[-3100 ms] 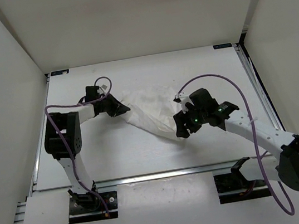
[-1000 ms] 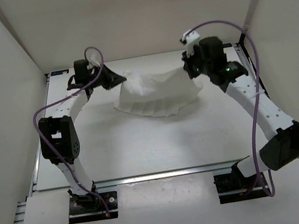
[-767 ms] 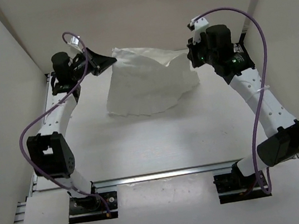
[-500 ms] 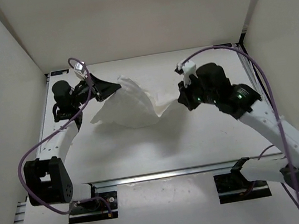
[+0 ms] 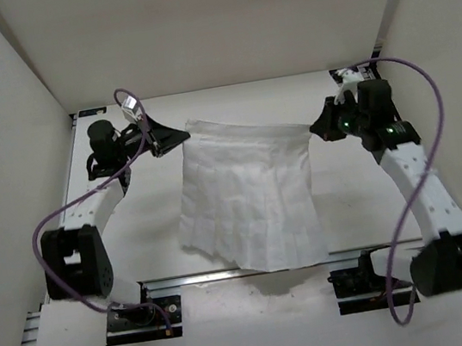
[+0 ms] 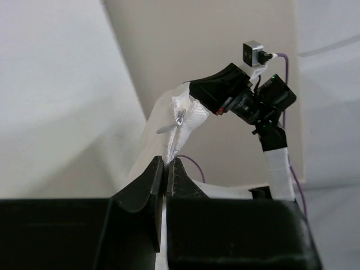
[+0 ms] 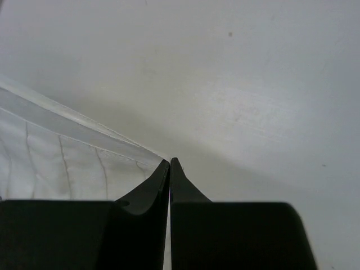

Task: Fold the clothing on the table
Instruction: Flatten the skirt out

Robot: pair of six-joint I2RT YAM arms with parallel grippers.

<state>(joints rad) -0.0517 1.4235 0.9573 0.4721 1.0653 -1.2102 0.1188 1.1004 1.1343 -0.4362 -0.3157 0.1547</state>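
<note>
Above the white table, my left gripper pinches one upper corner of the clothing. It is spread wide between my arms, its lower edge toward the near side. My right gripper is clamped on the other corner.

The left arm and right arm stretch up the frame. The left claw, upper left, and right claw, upper right, point inward, each pinched tight on the clothing.

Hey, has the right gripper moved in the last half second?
Yes: the right gripper went right, toward the right wall, stretching the clothing out.
</note>
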